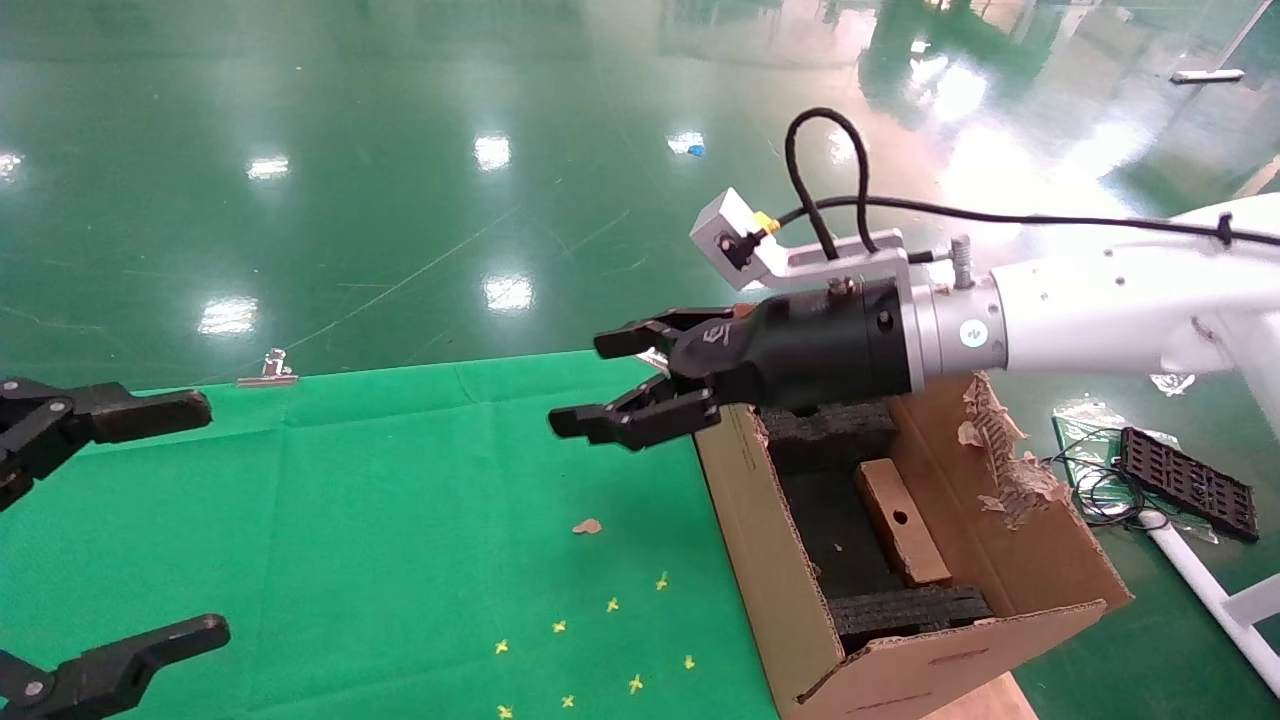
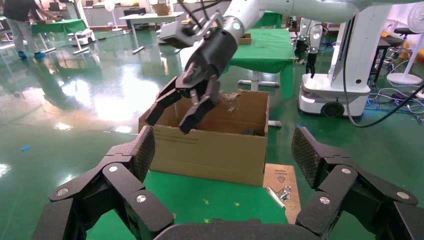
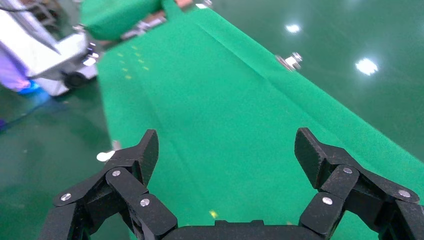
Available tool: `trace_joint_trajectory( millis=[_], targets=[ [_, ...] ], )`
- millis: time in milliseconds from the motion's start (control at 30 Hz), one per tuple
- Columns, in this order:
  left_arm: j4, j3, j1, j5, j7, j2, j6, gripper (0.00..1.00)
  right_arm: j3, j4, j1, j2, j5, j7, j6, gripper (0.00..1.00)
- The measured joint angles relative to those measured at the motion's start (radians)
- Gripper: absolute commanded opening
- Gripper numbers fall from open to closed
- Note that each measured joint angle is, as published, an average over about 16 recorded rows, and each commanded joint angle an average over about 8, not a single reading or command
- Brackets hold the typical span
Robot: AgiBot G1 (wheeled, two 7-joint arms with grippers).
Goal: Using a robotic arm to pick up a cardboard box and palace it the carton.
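The head camera is looking down over the green table (image 1: 400, 480); both wrist cameras are skimming it, the left facing the carton (image 2: 210, 145).

We note a brown carton (image 1: 760, 540) with black foam padding (image 1: 905, 610), and a lighter brown cardboard box (image 1: 900, 520). The robotic arm (image 1: 1090, 305) is white; its gripper (image 1: 615, 385) is black. Yellow marks (image 1: 610, 605), seemingly tape, dot the green cloth (image 1: 400, 520).

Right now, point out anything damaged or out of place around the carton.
The carton has a torn, ragged flap edge on its far right side, with cardboard shreds hanging. A small brown scrap lies loose on the green cloth. The cardboard box sits inside on black foam, tilted.
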Motion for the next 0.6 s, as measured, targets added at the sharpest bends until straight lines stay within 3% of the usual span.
trace_joint_trajectory(
  millis=[600],
  targets=[
    [0.0,0.001,0.0,-0.001,0.0,0.0,0.0,1.0,0.422,0.352,-0.369,0.087,0.157,-0.166,-0.066,1.0]
  ],
)
